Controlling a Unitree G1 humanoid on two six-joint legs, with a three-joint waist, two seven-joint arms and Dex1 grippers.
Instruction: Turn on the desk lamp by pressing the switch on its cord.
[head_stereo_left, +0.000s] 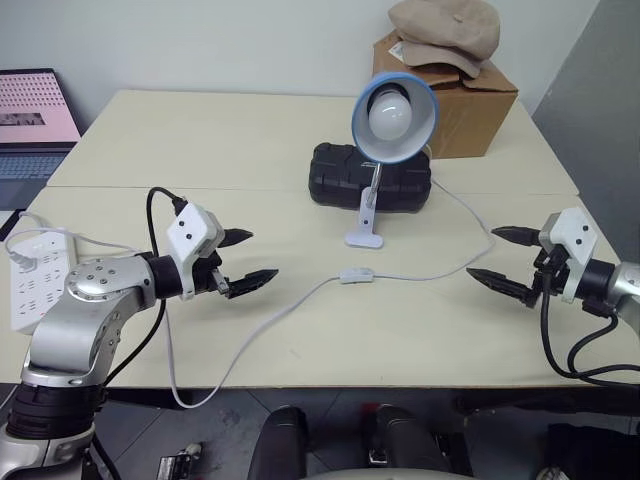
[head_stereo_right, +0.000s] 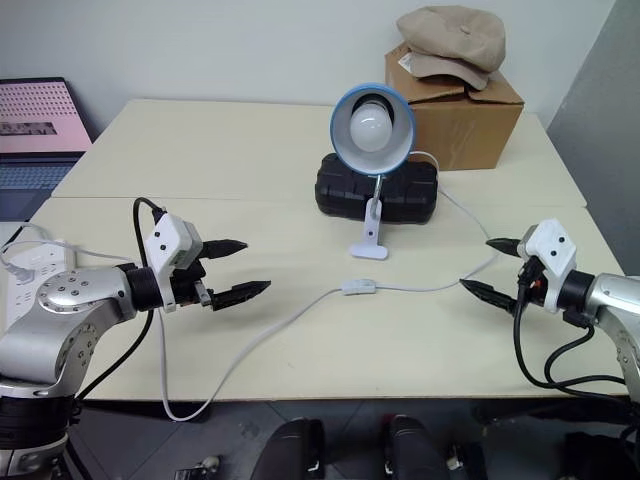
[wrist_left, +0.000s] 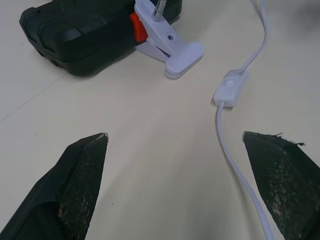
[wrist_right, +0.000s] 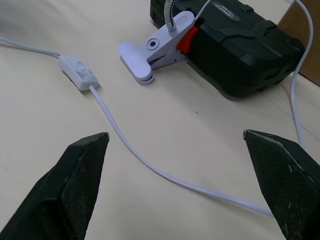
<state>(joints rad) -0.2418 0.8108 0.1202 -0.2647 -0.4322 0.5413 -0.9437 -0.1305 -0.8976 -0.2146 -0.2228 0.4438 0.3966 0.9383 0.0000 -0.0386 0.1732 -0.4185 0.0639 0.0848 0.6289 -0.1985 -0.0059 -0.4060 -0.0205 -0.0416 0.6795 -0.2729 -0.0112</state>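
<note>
Left eye view shows a pale table (head_stereo_left: 300, 340) with the desk lamp (head_stereo_left: 392, 112) standing a little beyond its middle. Its blue shade with the white bulb faces the camera, and its white base (head_stereo_left: 364, 238) rests on the table just in front of a black case (head_stereo_left: 370, 175). The bulb does not look lit.

The cord (head_stereo_left: 270, 330) runs from the near left edge of the table to the switch (head_stereo_left: 357, 275), which lies flat on the table just nearer than the lamp base, and from there it goes on to the right and curves back to the far side, toward the lamp. In the left wrist view the switch (wrist_left: 231, 87) lies apart from both fingers.

On the left, the left gripper (head_stereo_left: 243, 260) hovers over the table, its jaws wide apart and holding nothing, pointing right toward the switch. On the right, the right gripper (head_stereo_left: 497, 254) points left in the same way, jaws also wide apart and empty. The switch lies between the two, well apart from each.

A white power strip (head_stereo_left: 38, 280) lies at the left edge. Far right, a cardboard box (head_stereo_left: 470, 100) carries a beige cap (head_stereo_left: 445, 35).
</note>
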